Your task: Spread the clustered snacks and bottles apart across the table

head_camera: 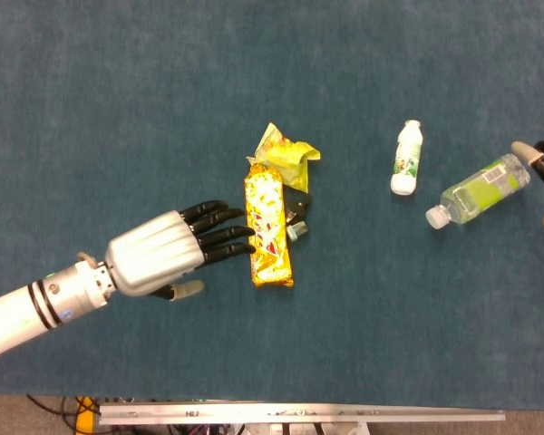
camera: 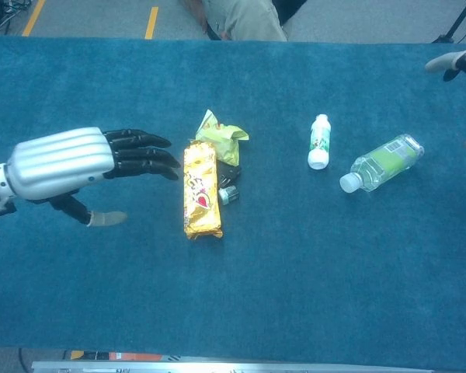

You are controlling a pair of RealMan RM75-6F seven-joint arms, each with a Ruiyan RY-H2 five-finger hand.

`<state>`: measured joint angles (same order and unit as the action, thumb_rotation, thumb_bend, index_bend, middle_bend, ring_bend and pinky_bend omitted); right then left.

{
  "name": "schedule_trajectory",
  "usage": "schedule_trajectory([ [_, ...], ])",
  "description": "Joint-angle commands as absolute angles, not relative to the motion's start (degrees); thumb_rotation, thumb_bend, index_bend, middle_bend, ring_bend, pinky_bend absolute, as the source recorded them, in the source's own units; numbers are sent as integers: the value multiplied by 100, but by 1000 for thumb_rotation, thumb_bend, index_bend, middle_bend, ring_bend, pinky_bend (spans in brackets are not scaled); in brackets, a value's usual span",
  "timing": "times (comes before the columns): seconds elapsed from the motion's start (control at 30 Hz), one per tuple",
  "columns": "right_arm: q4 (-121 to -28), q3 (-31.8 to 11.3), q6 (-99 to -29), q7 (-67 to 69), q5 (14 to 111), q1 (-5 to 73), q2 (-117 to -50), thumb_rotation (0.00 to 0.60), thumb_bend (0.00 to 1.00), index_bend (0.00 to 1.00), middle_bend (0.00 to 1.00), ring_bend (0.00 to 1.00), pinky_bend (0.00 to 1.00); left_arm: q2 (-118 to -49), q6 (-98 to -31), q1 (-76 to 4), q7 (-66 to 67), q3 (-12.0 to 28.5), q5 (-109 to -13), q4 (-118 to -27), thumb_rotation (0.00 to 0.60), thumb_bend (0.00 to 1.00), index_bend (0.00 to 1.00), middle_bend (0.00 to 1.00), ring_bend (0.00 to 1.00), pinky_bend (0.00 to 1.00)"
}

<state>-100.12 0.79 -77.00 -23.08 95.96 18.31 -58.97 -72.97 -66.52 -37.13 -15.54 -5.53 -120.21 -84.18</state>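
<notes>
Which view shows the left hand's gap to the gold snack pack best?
Chest view: the left hand shows open, fingertips short of the gold snack pack. In the head view, the hand overlaps the pack, so contact is unclear.

left robot hand [head_camera: 159, 258]: ribbed silver back, black fingers, pale thumb tip, white forearm

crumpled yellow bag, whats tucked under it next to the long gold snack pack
A small dark item with a pale cap end pokes out below the crumpled yellow bag, against the long gold snack pack. Its upper part is covered, so I cannot tell what it is.
</notes>
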Motion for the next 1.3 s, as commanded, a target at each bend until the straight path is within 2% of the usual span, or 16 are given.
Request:
schedule_trajectory([
  [0.03,-9953,58,-7651,-2251,9585,1844,-5923,600,0,217,346,346,538,-7426,-6434,-3887,-1396,-563,-11929,-8428,600,310,112,101,22,101],
  [0.33,-9719,26,-7533,-2005,9549,1862,-5996,600,0,217,348,347,538,-7794,-5884,-4288,-829,-557,-11774,-8390,600,310,94,61,0,100],
  [0.7,-9485,-3,-7464,-1802,9502,1859,-6070,600,0,217,348,348,538,-8091,-5511,-4657,-467,-612,-11570,-8235,600,309,78,40,0,97],
  [1.3,-9388,-23,-7482,-1626,9490,1809,-6074,600,0,217,353,350,538,-8490,-5199,-4792,89,-790,-11110,-7960,600,309,77,30,0,94],
])
